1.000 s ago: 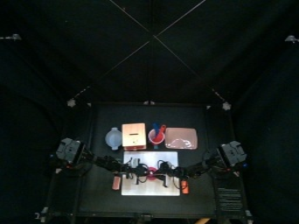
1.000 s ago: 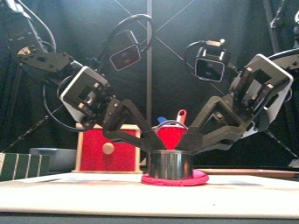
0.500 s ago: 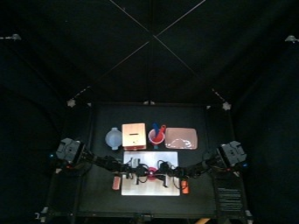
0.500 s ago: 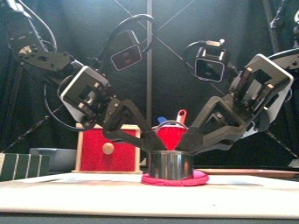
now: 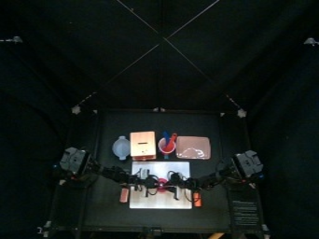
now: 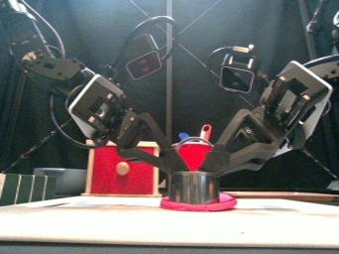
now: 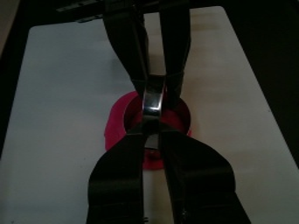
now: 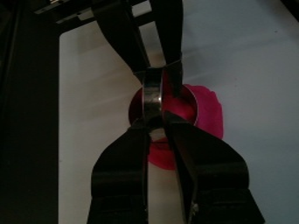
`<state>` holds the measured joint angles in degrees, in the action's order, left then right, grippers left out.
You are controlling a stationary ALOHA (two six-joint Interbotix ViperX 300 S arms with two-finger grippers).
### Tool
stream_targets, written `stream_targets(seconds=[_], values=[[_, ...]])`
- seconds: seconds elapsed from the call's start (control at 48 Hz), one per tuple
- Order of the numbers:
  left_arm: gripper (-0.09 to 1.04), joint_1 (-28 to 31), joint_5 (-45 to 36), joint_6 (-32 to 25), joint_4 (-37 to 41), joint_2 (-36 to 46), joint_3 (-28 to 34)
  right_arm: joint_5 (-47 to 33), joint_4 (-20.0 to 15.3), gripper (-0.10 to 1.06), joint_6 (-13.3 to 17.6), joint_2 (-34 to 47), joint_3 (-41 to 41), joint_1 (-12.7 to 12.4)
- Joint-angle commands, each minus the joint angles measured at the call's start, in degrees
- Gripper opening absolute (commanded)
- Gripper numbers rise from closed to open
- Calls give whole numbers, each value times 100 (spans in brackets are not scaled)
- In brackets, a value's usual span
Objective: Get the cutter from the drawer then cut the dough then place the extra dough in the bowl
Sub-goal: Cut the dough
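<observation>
The round metal cutter [image 6: 193,187] stands on the red dough [image 6: 199,203] in the middle of the white cutting board [image 5: 162,198]. My left gripper [image 6: 169,169] comes down from the left and is shut on the cutter's wall [image 7: 152,98]. From the right, my right gripper [image 6: 220,169] is shut on the opposite wall [image 8: 156,94]. Both wrist views show dough spreading out around the cutter: the left [image 7: 118,131] and the right [image 8: 201,112]. What lies inside the cutter is hidden by the jaws.
Behind the board stand the wooden box [image 5: 142,144] with its red drawer front [image 6: 122,169], the blue-grey bowl [image 5: 121,147], the red cup [image 6: 196,151] with toy knives and the pink tray [image 5: 193,147].
</observation>
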<state>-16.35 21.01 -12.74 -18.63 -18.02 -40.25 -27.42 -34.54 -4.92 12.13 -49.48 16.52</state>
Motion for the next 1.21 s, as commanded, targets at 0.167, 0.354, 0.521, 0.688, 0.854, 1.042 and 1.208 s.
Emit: stream_targets(seconds=[0.167,0.354,0.521,0.688,0.854,1.042,1.208], values=[[43,-202,-264,26,0,-325,0,334,-114,47,114,272,9,-325],[43,-202,-264,26,9,-325,0,352,-114,47,105,272,9,-325],[43,-202,-360,18,9,-325,9,352,-123,47,105,281,9,-334],[43,-202,-387,18,9,-316,18,352,-114,47,105,281,18,-343],[43,-202,-387,18,9,-325,18,352,-114,47,105,281,9,-343],[43,-202,-334,18,9,-316,44,369,-70,47,62,290,26,-343],[45,-202,-237,9,18,-255,97,571,-70,47,97,290,114,-352]])
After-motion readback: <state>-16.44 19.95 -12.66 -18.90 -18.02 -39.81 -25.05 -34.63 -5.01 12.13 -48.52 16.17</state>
